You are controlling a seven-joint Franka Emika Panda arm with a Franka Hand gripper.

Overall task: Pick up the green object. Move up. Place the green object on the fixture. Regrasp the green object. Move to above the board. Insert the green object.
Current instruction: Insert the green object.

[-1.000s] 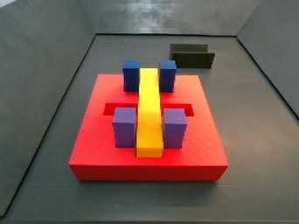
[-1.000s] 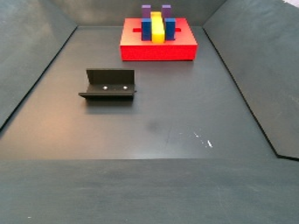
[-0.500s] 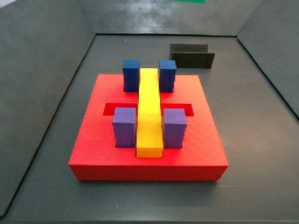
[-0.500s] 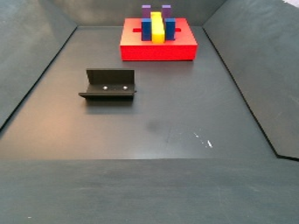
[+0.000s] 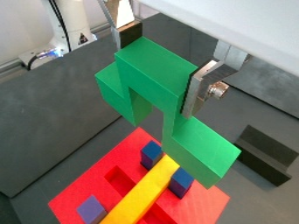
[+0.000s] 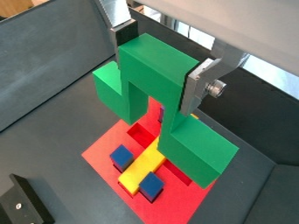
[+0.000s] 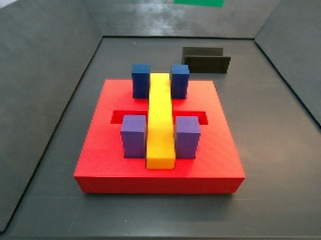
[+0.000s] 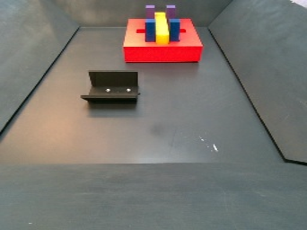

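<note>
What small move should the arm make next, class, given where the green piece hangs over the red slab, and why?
Probably a slow, straight descent. In both wrist views the hand is shut on the green object, which hangs well above the board. The yellow bar lies below it, roughly under its notch. In a side view only a green sliver shows at the top edge, so the object is still high.

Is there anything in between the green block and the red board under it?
Yes, the yellow bar and the blue and purple blocks. In both wrist views the gripper holds the green block high above the red board, with those between.

No readable text, labels or numbers anywhere.
</note>
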